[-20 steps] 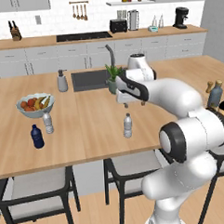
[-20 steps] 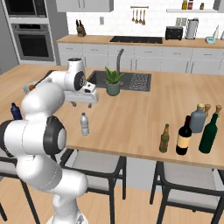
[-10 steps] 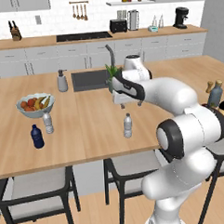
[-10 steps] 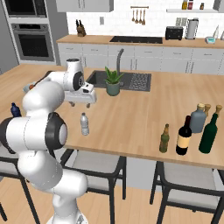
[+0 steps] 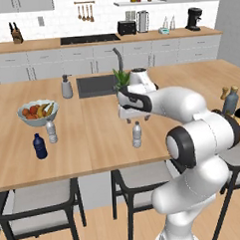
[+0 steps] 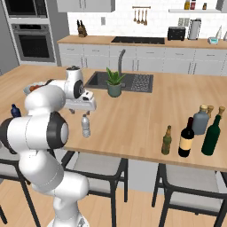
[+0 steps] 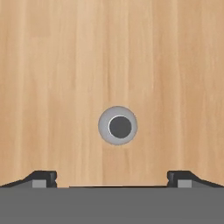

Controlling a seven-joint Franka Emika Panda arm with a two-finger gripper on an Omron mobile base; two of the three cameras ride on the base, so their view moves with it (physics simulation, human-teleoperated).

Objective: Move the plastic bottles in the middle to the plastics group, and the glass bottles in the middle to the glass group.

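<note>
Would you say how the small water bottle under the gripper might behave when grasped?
The water bottle stands upright, slim and tall, so a nudge may tip it. Its clear body suggests thin, light plastic that may flex. The gripper hangs open above it.

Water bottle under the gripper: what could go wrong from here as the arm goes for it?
1. In the hand view the water bottle sits above the line between the fingertips, so a straight descent could close on air or clip the cap.
2. The bottle stands upright, slim and alone on the counter; a glancing finger could topple it.
3. The gripper hangs low; sideways correction might knock it.
</note>
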